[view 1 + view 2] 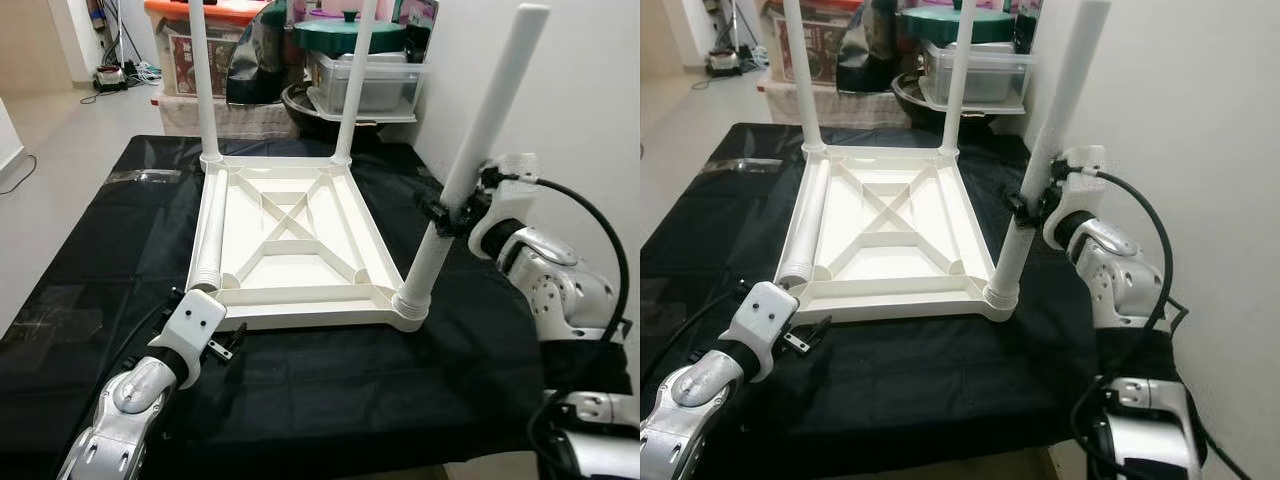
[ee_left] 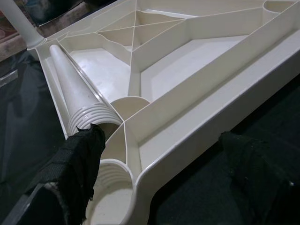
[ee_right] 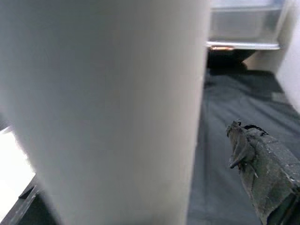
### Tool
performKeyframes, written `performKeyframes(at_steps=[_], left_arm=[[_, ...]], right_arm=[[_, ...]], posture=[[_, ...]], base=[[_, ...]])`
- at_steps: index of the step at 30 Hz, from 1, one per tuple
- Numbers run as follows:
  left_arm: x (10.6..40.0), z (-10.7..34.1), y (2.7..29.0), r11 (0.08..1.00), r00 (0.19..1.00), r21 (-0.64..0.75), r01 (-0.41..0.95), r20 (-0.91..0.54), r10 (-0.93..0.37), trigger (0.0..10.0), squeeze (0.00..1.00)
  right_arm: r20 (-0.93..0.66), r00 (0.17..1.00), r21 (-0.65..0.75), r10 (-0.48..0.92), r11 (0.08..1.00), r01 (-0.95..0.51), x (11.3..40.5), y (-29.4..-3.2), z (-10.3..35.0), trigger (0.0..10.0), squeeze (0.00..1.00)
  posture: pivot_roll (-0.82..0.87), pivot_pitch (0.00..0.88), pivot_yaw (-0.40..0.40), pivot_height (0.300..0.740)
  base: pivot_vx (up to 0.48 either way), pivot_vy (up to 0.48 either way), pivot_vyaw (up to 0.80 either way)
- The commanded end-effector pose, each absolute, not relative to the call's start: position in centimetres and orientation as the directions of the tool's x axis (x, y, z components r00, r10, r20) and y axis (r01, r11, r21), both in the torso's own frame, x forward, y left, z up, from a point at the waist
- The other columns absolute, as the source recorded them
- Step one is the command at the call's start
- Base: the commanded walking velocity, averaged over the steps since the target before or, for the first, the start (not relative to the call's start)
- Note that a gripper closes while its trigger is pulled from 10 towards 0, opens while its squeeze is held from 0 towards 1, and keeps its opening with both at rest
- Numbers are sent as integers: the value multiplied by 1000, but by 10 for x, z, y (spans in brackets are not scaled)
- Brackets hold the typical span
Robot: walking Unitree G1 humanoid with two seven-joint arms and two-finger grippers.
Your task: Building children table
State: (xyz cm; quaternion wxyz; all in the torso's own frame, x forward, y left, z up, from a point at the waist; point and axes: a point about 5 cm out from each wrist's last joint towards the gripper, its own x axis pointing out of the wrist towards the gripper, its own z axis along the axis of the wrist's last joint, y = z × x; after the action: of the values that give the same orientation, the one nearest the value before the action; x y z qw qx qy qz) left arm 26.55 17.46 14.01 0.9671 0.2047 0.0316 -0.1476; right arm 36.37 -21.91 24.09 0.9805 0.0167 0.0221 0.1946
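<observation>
Tabletop (image 1: pixel 290 235), white plastic, lies upside down on the black cloth (image 1: pixel 330 390) with its ribbed underside facing up, and that is why the corner sockets are open to take legs. Two far legs stand upright in the back corners, one at the left (image 1: pixel 200 80) and one at the right (image 1: pixel 352 90). The near right leg (image 1: pixel 470 165) sits in its socket but leans outward toward the wall, so I judge it is not yet seated straight. The right gripper (image 1: pixel 452 212) is on it partway up the shaft, black fingers either side of the tube; the right wrist view has the white leg pressed close against the camera with one finger (image 3: pixel 262 168) showing apart from it, so whether the grasp is tight I cannot tell.

The fourth leg (image 1: pixel 212 235) lies loose inside the left channel of the tabletop, threaded end toward the robot, just beside the empty near left socket (image 2: pixel 110 197), handy for the next fit. The left gripper (image 1: pixel 222 348) hovers at that corner, fingers spread wide and holding nothing, one finger (image 2: pixel 77 168) over the socket rim.

Storage boxes (image 1: pixel 360 80) are stacked behind the table; print on a red box there is too small to read.
</observation>
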Motion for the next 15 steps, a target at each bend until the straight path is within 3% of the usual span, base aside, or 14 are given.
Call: performKeyframes(at_steps=[1, 3, 4, 6, 7, 15], left_arm=[[267, 139, 171, 858, 948, 403, 318, -125, -293, 10000, 0], [269, 139, 170, 856, 946, 404, 323, -123, -299, 10000, 0], [269, 139, 170, 855, 946, 405, 324, -122, -300, 10000, 0], [270, 139, 170, 854, 946, 406, 324, -120, -302, 10000, 0], [270, 139, 169, 854, 946, 407, 324, -119, -302, 10000, 0], [270, 138, 170, 853, 946, 409, 323, -119, -300, 10000, 0]], right_arm=[[-20, 902, 16, 431, 902, -431, 365, -220, 245, 10000, 0], [-29, 860, -6, 509, 860, -510, 369, -223, 244, 9843, 0], [-36, 839, -3, 544, 839, -544, 370, -224, 242, 4824, 0], [-46, 815, 2, 578, 815, -579, 371, -226, 240, 4824, 0], [-50, 812, 6, 582, 813, -582, 373, -227, 238, 0, 0], [-61, 813, 57, 579, 816, -576, 376, -235, 225, 0, 0]], posture=[[72, 0, -123, 740], [76, 0, -128, 740], [80, 0, -133, 740], [80, 0, -133, 740], [83, 0, -137, 740], [92, 0, -146, 740]], base=[[0, 0, 0], [0, 0, 0], [0, 0, 0], [0, 0, 0], [0, 0, 0], [0, 0, 0]])
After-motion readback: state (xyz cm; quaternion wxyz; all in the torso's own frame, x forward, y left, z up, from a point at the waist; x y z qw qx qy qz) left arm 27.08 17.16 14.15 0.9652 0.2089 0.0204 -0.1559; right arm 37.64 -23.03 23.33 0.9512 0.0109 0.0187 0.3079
